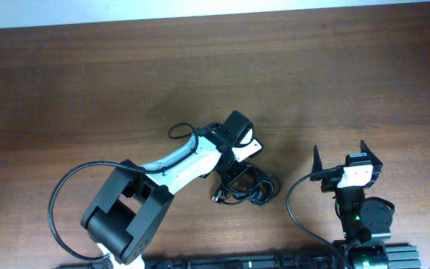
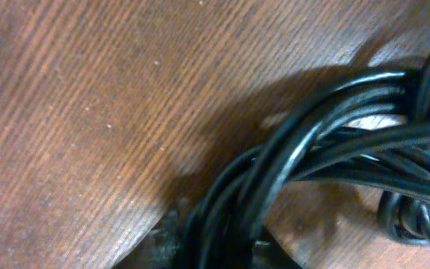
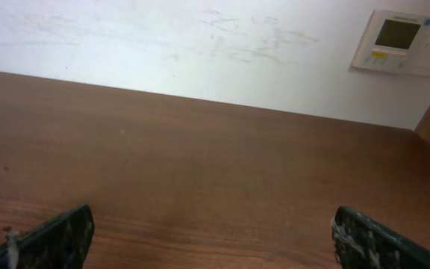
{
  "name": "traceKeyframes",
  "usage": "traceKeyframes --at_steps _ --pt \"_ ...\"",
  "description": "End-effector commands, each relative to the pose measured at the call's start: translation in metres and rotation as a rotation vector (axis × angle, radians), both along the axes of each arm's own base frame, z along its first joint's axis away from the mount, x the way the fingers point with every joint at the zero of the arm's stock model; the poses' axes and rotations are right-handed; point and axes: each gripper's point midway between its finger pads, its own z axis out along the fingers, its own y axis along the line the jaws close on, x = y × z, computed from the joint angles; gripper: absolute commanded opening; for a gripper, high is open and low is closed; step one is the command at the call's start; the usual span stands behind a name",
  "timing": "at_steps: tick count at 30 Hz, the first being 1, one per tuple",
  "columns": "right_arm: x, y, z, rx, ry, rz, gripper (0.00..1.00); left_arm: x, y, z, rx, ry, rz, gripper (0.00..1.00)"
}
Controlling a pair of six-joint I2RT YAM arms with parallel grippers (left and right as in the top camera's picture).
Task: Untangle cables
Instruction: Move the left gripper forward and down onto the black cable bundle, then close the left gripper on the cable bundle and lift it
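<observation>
Left claw (image 1: 235,164) at tangled cables (image 1: 254,188)

A: The table (image 1: 88,75): brown wood-grain top, fine straight streaks, smooth, low sheen.
B: Agreed. The cables (image 2: 327,142): black, smooth jacket, rubber or plastic by the look, glossy with pale highlights.
A: The left arm (image 1: 185,161): white shell, smooth plastic; joints black and matt.
B: On the right gripper (image 3: 213,220), the fingers (image 3: 58,237): dark, rough-textured, pale scuffs along the edges.
A: The wall (image 3: 163,45): white, matt, faint grey smudges. The panel (image 3: 398,41) on it: off-white plastic, smooth.
</observation>
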Motion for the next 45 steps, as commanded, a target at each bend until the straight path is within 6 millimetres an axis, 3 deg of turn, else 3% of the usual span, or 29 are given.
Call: traceKeyframes --at_steps 1,2,7,15,19,27,40,42,45 --pt "0.000 -0.004 -0.003 0.000 0.005 -0.023 1.00 -0.003 0.012 -0.025 0.069 0.016 0.036 0.05" --pt "0.000 -0.004 -0.003 0.000 0.005 -0.023 1.00 0.002 0.015 -0.025 0.087 -0.007 0.058 0.00" --pt "0.000 -0.004 -0.003 0.000 0.005 -0.023 1.00 0.030 0.027 -0.019 0.163 -0.136 0.168 0.00" --pt "0.000 -0.004 -0.003 0.000 0.005 -0.023 1.00 0.064 0.005 0.015 0.089 -0.217 0.194 0.00" --pt "0.000 -0.004 -0.003 0.000 0.005 -0.023 1.00 0.090 0.000 0.051 0.062 -0.321 0.229 0.00" --pt "0.000 -0.004 -0.003 0.000 0.005 -0.023 1.00 0.120 0.019 0.128 0.008 -0.527 0.330 0.00" --pt "0.000 -0.004 -0.002 0.000 0.004 -0.019 1.00 0.126 0.032 0.248 -0.237 -0.743 0.416 0.00" --pt "0.000 -0.003 0.004 0.018 -0.022 -0.018 1.00 0.123 0.033 0.261 -0.265 -0.765 0.419 0.00" --pt "0.000 -0.004 0.026 0.200 -0.112 -0.023 1.00 0.118 0.028 0.274 -0.326 -0.766 0.399 0.00"
